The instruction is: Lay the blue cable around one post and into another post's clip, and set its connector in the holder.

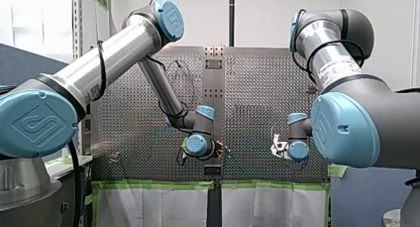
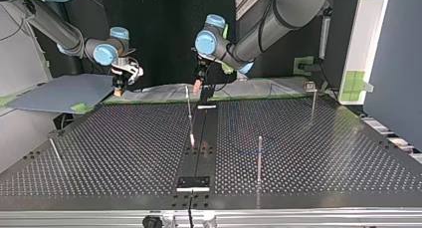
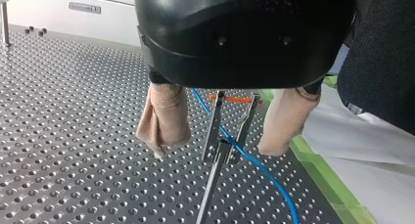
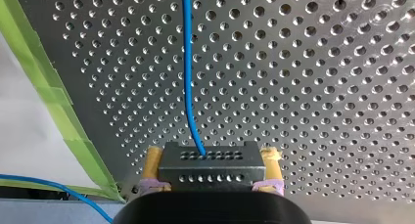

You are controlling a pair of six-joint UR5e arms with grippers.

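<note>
In the right wrist view, my right gripper (image 4: 211,155) is closed on the connector (image 4: 210,168), with a yellow pad (image 4: 152,160) pressed against each end of it. The connector is a black, flat-sided block with two rows of small holes. The blue cable (image 4: 186,62) leaves its upper row and runs nearly straight ahead over the perforated table (image 4: 318,87). A second stretch of it crosses beside the gripper, past the green tape (image 4: 54,101) that edges the table.

In the left wrist view, my left gripper (image 3: 215,150) stands wide open and holds nothing. Its beige pads (image 3: 164,116) hang on either side of the clip post (image 3: 211,136) without touching it. The post is a thin metal rod forked into two prongs at its head. The cable is thin, smooth and bright blue. It passes between the prongs, then curves down towards the table on the tape side.

The top view shows both grippers at once. They hang at the table's far edge, apart from each other, with my right gripper at the view's left and my left gripper over the clip post on the centre strip. It also shows two more posts (image 2: 259,158) towards the right. The cable is too thin to trace there. In the front view the arms hide most of the work.
</note>
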